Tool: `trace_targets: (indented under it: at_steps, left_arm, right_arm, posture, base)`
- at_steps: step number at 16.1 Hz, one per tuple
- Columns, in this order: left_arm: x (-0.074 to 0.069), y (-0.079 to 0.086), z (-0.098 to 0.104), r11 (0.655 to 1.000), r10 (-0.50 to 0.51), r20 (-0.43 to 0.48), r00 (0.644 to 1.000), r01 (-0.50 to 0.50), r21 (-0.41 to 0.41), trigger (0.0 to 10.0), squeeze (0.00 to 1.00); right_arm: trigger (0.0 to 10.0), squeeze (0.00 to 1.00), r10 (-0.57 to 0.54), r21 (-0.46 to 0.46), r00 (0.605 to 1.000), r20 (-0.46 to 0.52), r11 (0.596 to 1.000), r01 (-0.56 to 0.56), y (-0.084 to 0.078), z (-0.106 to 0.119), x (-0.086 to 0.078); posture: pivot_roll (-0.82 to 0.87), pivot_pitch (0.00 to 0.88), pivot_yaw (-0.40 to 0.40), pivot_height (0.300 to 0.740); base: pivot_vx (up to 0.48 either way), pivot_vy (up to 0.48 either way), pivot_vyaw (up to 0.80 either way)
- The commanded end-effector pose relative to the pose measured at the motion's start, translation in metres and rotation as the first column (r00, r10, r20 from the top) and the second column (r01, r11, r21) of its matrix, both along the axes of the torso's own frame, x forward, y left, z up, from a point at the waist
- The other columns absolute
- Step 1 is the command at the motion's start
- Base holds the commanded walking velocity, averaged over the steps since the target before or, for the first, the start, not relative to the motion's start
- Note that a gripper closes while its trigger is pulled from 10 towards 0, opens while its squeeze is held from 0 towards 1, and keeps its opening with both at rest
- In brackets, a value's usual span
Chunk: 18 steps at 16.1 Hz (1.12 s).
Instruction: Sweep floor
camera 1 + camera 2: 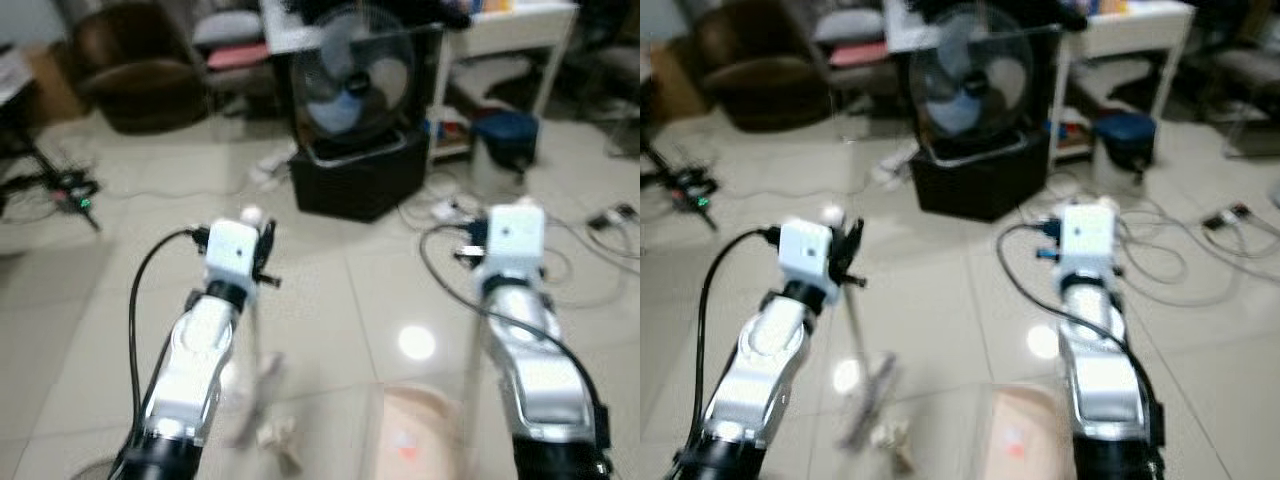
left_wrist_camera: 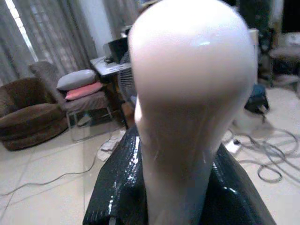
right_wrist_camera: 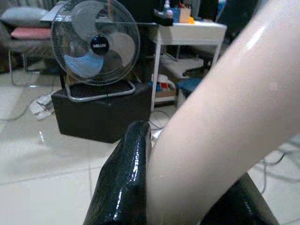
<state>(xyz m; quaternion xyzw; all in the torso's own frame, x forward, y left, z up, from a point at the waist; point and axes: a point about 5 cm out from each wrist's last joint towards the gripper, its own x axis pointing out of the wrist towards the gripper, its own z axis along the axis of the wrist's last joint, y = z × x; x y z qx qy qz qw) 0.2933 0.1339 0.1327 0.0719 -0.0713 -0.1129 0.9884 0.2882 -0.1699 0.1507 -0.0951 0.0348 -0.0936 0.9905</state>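
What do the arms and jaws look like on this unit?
Both arms have glossy silver shells with black joints. Each wrist carries a white boxy module, left and right, with a black cable looping back along the arm. The jaws are glossy black, seen in the wrist views.

Pale glossy floor tiles [image 1: 330,300] are reflecting ceiling light; a fan [image 1: 355,75] is standing on a black box [image 1: 360,175], a brown armchair [image 1: 135,70] sitting beyond

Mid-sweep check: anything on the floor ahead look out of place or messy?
Yes. A small pale scrap of litter lies on the tiles beside the broom head, just short of the dustpan. Further ahead, loose cables sprawl across the floor right of the black box under the fan.
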Motion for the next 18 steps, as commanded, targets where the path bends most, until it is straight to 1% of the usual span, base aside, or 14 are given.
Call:
trace_targets:
  at_steps: [1, 2, 3, 6, 8, 10, 11, 12, 13, 15, 16, 17, 18]
  left_arm:
    - [0.001, 0.014, 0.006, 0.998, 0.04, 0.024, 0.999, -0.041, 0.044, 10.0, 0.0]
    - [0.001, 0.014, 0.005, 0.998, 0.04, 0.022, 0.999, -0.041, 0.047, 10.0, 0.0]
    - [0.001, 0.015, 0.005, 0.998, 0.041, 0.014, 0.999, -0.041, 0.045, 10.0, 0.0]
    - [0.0, 0.015, 0.003, 0.998, 0.031, 0.005, 1.0, -0.031, 0.06, 10.0, 0.0]
    - [0.002, 0.013, 0.003, 0.997, 0.015, 0.003, 1.0, -0.015, 0.075, 10.0, 0.0]
    - [0.007, 0.009, 0.0, 0.995, 0.007, -0.012, 1.0, -0.006, 0.103, 10.0, 0.0]
    - [0.009, 0.008, -0.001, 0.994, 0.014, -0.016, 1.0, -0.012, 0.11, 10.0, 0.0]
    - [0.014, 0.005, -0.003, 0.994, 0.014, -0.023, 1.0, -0.011, 0.11, 10.0, 0.0]
    - [0.016, 0.004, -0.004, 0.995, 0.013, -0.03, 0.999, -0.01, 0.104, 10.0, 0.0]
    - [0.021, -0.002, -0.011, 0.996, 0.011, -0.046, 0.999, -0.006, 0.092, 10.0, 0.0]
    - [0.024, -0.004, -0.012, 0.996, 0.014, -0.052, 0.999, -0.009, 0.092, 10.0, 0.0]
    - [0.028, -0.007, -0.013, 0.996, 0.025, -0.051, 0.998, -0.021, 0.084, 10.0, 0.0]
    - [0.03, -0.005, -0.014, 0.997, 0.063, -0.044, 0.997, -0.061, 0.039, 10.0, 0.0]
  right_arm:
    - [10.0, 0.0, 0.064, 0.025, 0.997, 0.046, 0.998, -0.066, 0.017, 0.011, 0.003]
    - [10.0, 0.0, 0.062, 0.037, 0.997, 0.046, 0.997, -0.064, 0.018, 0.01, 0.003]
    - [10.0, 0.0, 0.055, 0.059, 0.997, 0.048, 0.997, -0.058, 0.018, 0.009, 0.002]
    - [10.0, 0.0, 0.05, 0.071, 0.998, 0.045, 0.996, -0.053, 0.016, 0.007, 0.0]
    - [10.0, 0.0, 0.033, 0.06, 0.998, 0.046, 0.998, -0.036, 0.015, 0.006, 0.001]
    - [10.0, 0.0, 0.03, 0.027, 0.998, 0.063, 0.999, -0.032, 0.014, 0.004, 0.002]
    - [10.0, 0.0, 0.042, 0.029, 0.997, 0.061, 0.999, -0.043, 0.015, 0.001, 0.002]
    - [10.0, 0.0, 0.077, 0.016, 0.995, 0.07, 0.997, -0.078, 0.018, -0.002, 0.004]
    - [10.0, 0.0, 0.089, 0.005, 0.993, 0.075, 0.996, -0.089, 0.018, -0.003, 0.006]
    - [10.0, 0.0, 0.099, -0.016, 0.99, 0.096, 0.995, -0.098, 0.019, -0.005, 0.009]
    - [10.0, 0.0, 0.097, -0.011, 0.99, 0.106, 0.995, -0.096, 0.018, -0.004, 0.011]
    - [10.0, 0.0, 0.101, -0.001, 0.987, 0.122, 0.995, -0.101, 0.019, -0.003, 0.014]
    - [10.0, 0.0, 0.12, -0.022, 0.984, 0.128, 0.993, -0.119, 0.023, -0.004, 0.018]
  posture:
    - [-0.11, 0.0, 0.079, 0.74]
    - [-0.11, 0.0, 0.079, 0.74]
    - [-0.11, 0.0, 0.079, 0.74]
    - [-0.1, 0.0, 0.088, 0.74]
    - [-0.09, 0.0, 0.097, 0.74]
    - [-0.09, 0.0, 0.109, 0.74]
    - [-0.09, 0.0, 0.119, 0.74]
    - [-0.09, 0.002, 0.139, 0.74]
    - [-0.09, 0.002, 0.139, 0.74]
    - [-0.08, 0.05, 0.134, 0.74]
    - [-0.08, 0.059, 0.131, 0.74]
    - [-0.07, 0.087, 0.126, 0.74]
    - [-0.06, 0.129, 0.125, 0.74]
  base:
    - [0.39, 0.0, 0.8]
    - [0.375, 0.0, 0.8]
    - [0.322, 0.0, 0.0]
    - [0.0, 0.0, 0.0]
    - [0.0, 0.0, 0.0]
    - [0.0, 0.0, 0.0]
    - [0.0, 0.0, 0.0]
    - [0.0, 0.0, 0.0]
    - [0.0, 0.0, 0.0]
    - [0.0, 0.0, 0.0]
    - [0.0, 0.0, 0.0]
    - [0.0, 0.0, 0.0]
    - [0.0, 0.0, 0.0]
